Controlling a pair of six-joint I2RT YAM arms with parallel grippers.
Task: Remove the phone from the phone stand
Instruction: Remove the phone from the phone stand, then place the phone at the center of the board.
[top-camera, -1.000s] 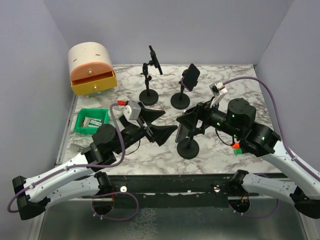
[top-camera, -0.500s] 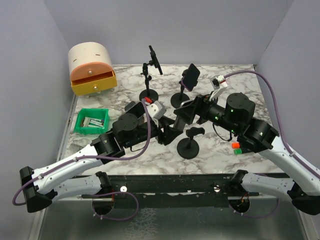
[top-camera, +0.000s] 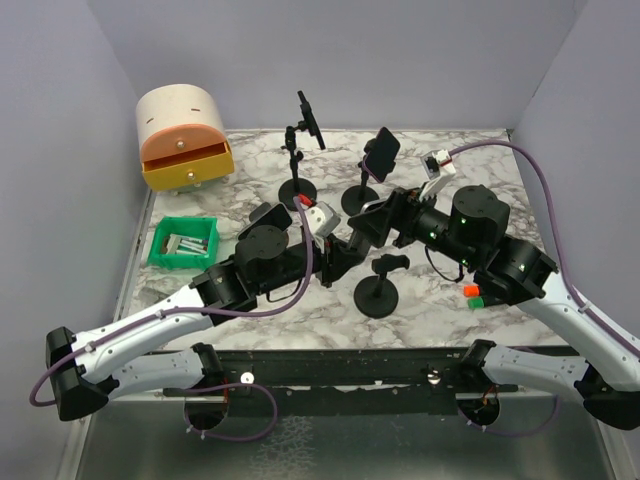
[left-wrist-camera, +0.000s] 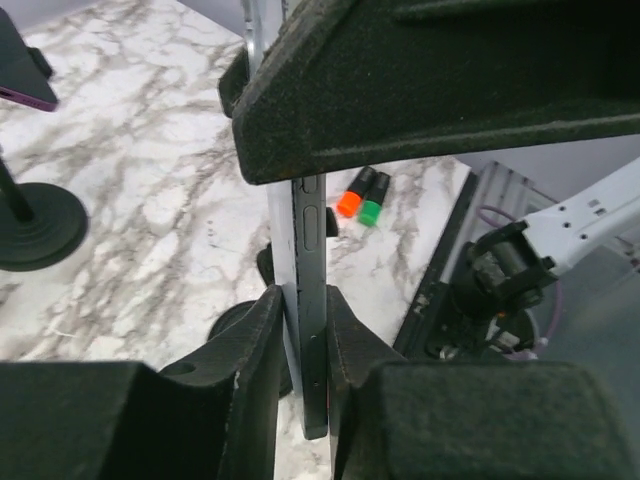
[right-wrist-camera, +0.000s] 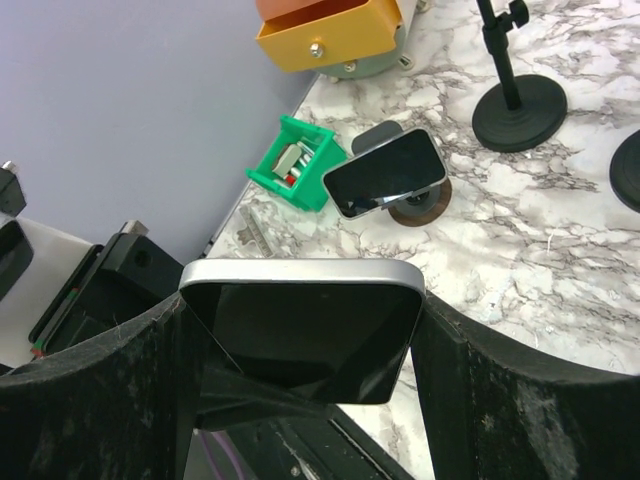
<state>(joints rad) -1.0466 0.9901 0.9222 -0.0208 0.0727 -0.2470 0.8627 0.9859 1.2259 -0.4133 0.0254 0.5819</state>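
The phone, black screen with a silver rim, hangs in the air between both grippers. My right gripper is shut across its width, one finger on each long side. My left gripper is shut on the phone's two flat faces near one end, seen edge-on. In the top view the left gripper and right gripper meet just behind the near phone stand. That stand's clamp is bare, and the phone is apart from it.
Two more stands at the back carry phones. Another phone lies on a round pad. A green bin and an orange drawer cabinet sit at the left. A red and a green cap lie at the right.
The right gripper kept the phone clear of the near stand. The left arm swung right to the phone and its jaws closed on it.
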